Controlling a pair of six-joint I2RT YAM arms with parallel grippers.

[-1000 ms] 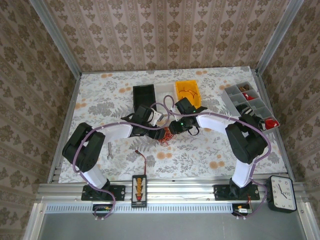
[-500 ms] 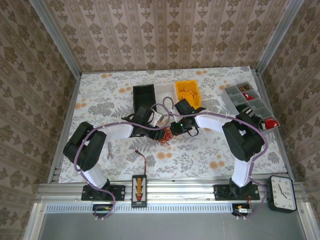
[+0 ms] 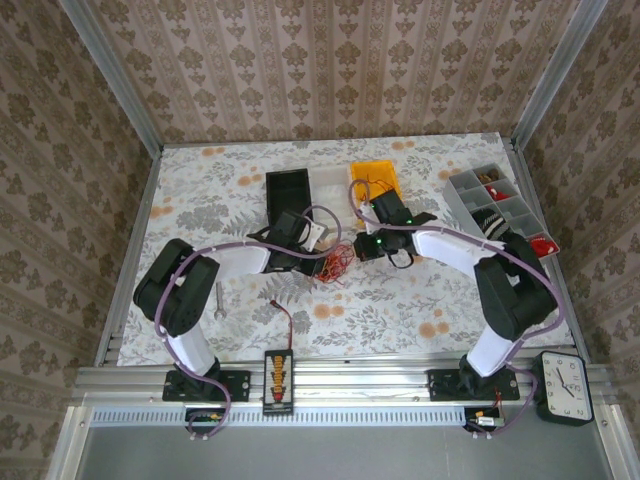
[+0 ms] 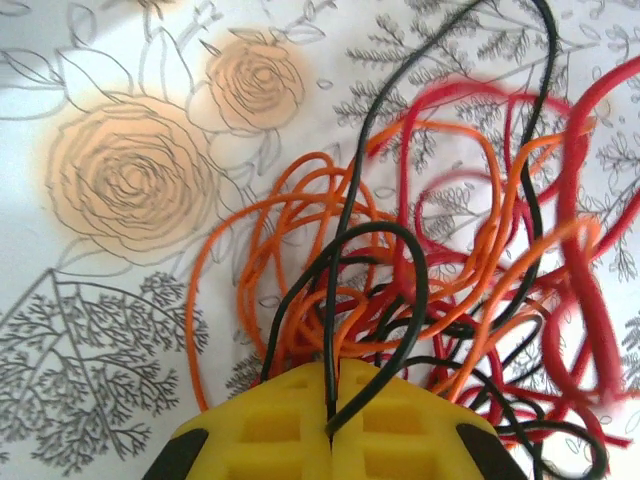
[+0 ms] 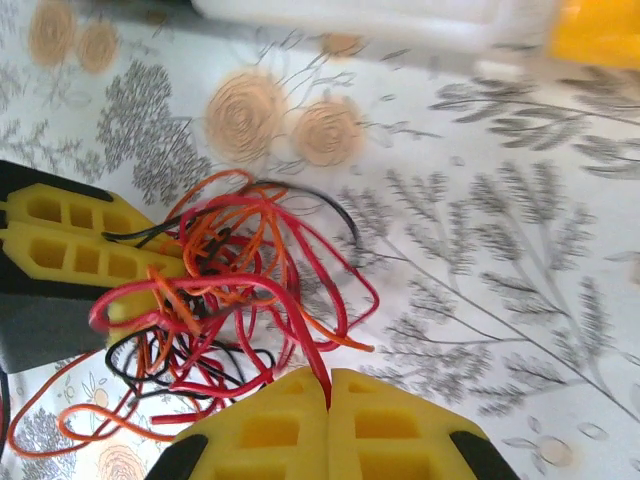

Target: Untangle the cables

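Left tool (image 4: 330,428) has just clamped a black strand of the cables (image 3: 338,262), right tool (image 5: 328,400) a red one. Pulling apart may follow.

Floral table (image 3: 200,190): cables (image 3: 338,262), black tray (image 3: 288,190), yellow bin (image 3: 372,175), grey organiser (image 3: 495,205), wrench (image 3: 218,300).

Bare worktop (image 3: 200,190) lies open at the upper left and lower right-centre of the overhead view. A black tray (image 3: 288,190) and yellow bin (image 3: 375,178) crowd upper centre; a grey organiser (image 3: 497,205) lines the right edge.
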